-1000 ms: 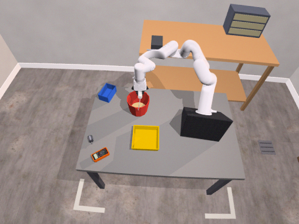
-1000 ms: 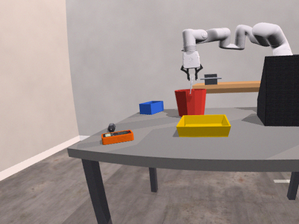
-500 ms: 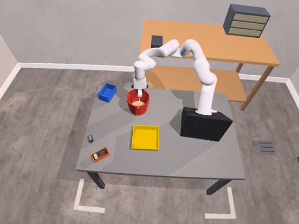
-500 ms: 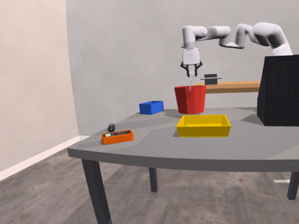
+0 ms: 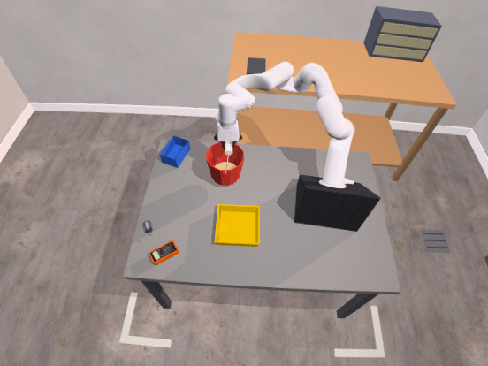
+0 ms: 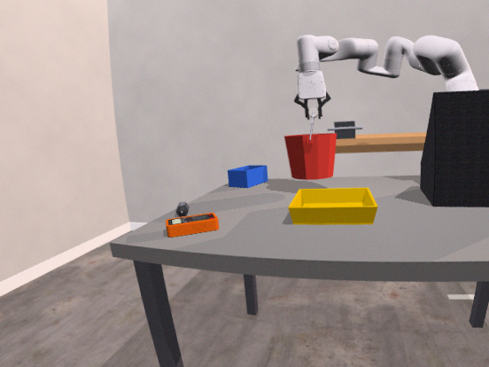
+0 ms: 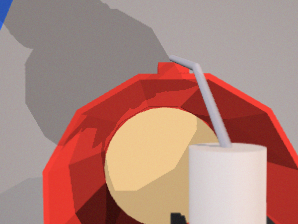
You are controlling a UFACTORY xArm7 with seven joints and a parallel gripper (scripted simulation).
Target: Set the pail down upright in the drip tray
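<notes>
The claw point(image 6: 313, 114) is clenched on the wire handle point(image 6: 312, 128) of the red pail point(image 6: 310, 155), which hangs upright above the worktop point(image 6: 399, 239). The yellow drip tray point(image 6: 332, 214) lies nearer the front edge, well apart.

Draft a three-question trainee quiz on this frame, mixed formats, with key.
1. True or false: the red pail already stands inside the yellow drip tray.
2. What is the gripper shut on? A) the pail's rim B) the pail's wire handle C) the blue bin
3. Fill in: seen from the top view, the orange multimeter lies near the table's ___ corner, on the side away from the arm's black base.

Key
1. False; it hangs clear of the table, beyond the tray.
2. B
3. Front left in the picture.
</notes>
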